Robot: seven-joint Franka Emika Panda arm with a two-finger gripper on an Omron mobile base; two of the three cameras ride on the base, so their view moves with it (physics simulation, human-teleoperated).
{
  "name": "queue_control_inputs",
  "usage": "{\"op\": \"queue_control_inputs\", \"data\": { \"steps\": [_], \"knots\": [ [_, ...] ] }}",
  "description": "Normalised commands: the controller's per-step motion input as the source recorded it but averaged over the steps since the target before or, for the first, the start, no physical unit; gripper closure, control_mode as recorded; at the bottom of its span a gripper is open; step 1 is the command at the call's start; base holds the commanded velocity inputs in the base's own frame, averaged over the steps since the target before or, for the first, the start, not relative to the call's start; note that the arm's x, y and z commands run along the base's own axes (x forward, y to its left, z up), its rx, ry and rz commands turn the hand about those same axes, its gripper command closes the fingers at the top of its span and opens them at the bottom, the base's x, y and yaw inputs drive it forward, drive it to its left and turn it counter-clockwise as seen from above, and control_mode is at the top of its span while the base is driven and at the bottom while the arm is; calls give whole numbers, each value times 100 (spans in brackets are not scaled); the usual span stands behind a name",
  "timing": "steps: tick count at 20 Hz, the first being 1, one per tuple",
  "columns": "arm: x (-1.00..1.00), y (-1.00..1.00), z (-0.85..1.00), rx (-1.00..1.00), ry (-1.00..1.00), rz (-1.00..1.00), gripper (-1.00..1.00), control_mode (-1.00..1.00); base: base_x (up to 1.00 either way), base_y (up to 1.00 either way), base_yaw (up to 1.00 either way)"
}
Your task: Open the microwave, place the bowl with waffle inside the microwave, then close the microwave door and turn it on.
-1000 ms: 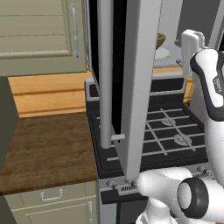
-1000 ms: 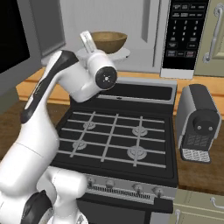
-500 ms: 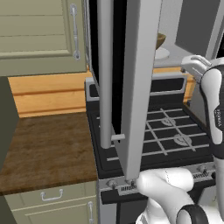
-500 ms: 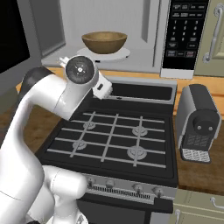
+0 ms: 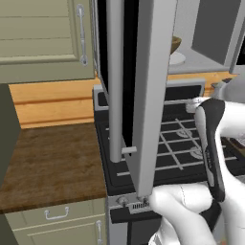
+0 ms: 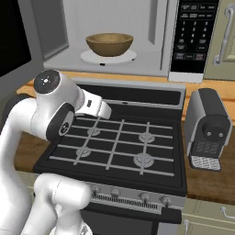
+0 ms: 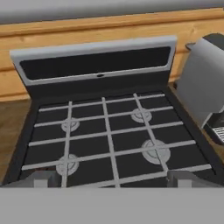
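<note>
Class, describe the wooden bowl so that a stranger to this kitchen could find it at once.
Start at the open microwave above the stove. Inside, on the white turntable, sits the bowl: round, tan-brown, thick-rimmed, the one wooden thing among grey and black appliances.

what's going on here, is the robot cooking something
Not cooking yet. The bowl already sits on the white turntable inside the microwave, whose door stands wide open. The arm hangs low over the stove, its fingers spread open and holding nothing. Closing the door and starting the microwave are not yet done. Whether the waffle is in the bowl cannot be told.
</note>
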Motion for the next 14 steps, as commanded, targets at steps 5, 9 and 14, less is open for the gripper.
{"op": "queue_control_inputs", "data": {
  "steps": [5,9,14],
  "knots": [
    [1,2,-21,-39,-7,1,-100,-100,0,0,0],
    [11,0,-8,-33,-1,2,-100,-100,0,0,0],
    [9,5,-1,-33,-3,0,-100,-100,0,0,0]
  ]
}}
